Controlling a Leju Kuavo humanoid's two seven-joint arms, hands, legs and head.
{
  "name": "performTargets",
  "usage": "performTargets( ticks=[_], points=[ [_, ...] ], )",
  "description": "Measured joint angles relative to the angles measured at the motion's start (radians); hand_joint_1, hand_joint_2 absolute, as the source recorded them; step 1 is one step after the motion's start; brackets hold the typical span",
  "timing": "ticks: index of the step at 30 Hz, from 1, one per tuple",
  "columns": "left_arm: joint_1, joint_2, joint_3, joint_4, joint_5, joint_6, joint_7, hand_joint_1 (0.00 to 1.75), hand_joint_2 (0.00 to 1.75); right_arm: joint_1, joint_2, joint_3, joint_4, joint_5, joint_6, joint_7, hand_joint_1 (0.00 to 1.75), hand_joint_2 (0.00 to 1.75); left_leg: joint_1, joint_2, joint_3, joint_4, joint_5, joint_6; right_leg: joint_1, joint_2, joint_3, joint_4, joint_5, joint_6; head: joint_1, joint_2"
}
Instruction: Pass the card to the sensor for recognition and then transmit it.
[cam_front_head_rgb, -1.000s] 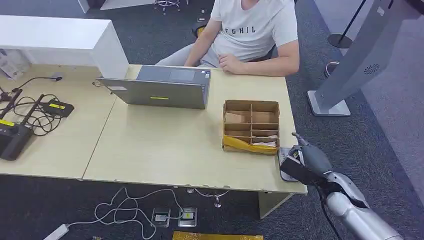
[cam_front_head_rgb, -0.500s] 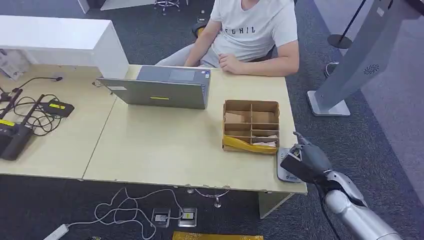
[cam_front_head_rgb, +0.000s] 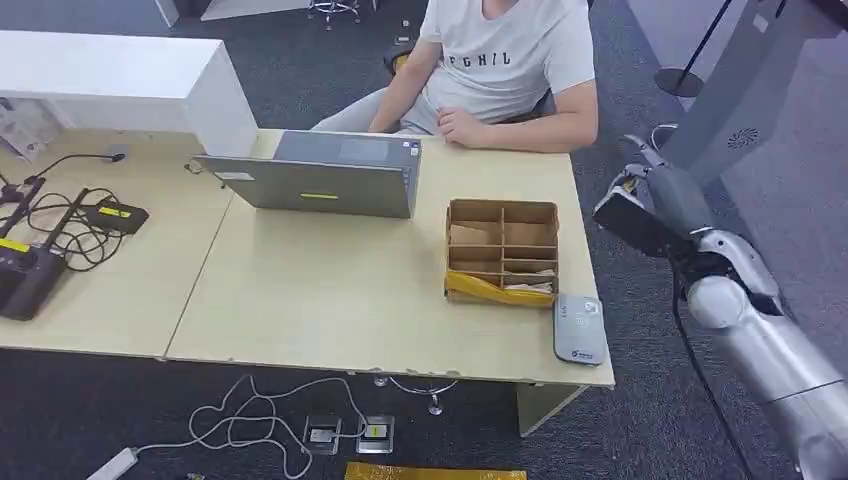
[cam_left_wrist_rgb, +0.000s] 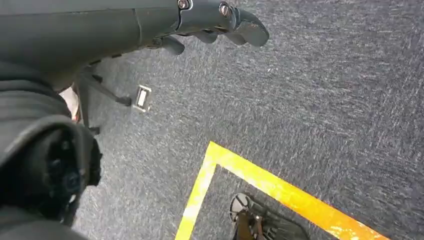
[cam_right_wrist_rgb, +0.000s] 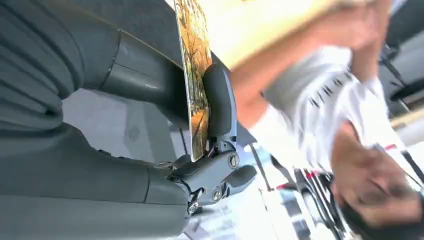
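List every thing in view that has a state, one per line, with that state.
card: held on edge in the right hand, off the table
sensor: flat at the table's corner, uncovered
laptop: lid open
cardboard box: open-topped, compartments holding items
left hand: empty, over carpet

You can read dark letters across the chest of the person's white T-shirt (cam_front_head_rgb: 505, 50). They look like "FGHIL", but the first letters are hard to make out. The yellow stickers on the laptop (cam_front_head_rgb: 318, 186), the black router (cam_front_head_rgb: 22, 275) and the small black box (cam_front_head_rgb: 116, 215) are too small for you to read.
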Motion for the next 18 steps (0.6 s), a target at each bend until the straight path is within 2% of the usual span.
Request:
performTargets(
  ticks=[9,18],
  points=[
    [-0.001,0.002,-0.008,0.000,-0.019,-0.008,-0.002,0.00,0.00,-0.131,-0.004,-0.017,-0.037,0.037,0.041,-0.014,1.75,1.75,0.001,0.000,-0.001,0.000,0.000,0.000,0.001,0.000,0.001,0.000,0.000,0.000,0.001,0.000],
    [-0.003,-0.001,-0.012,0.000,-0.021,-0.013,-0.003,0.00,0.00,-0.143,0.107,0.003,0.030,0.031,0.020,-0.068,1.75,1.75,0.002,0.000,-0.001,0.000,0.001,-0.001,0.002,0.000,0.001,0.000,0.000,0.000,0.001,0.000]
  ],
)
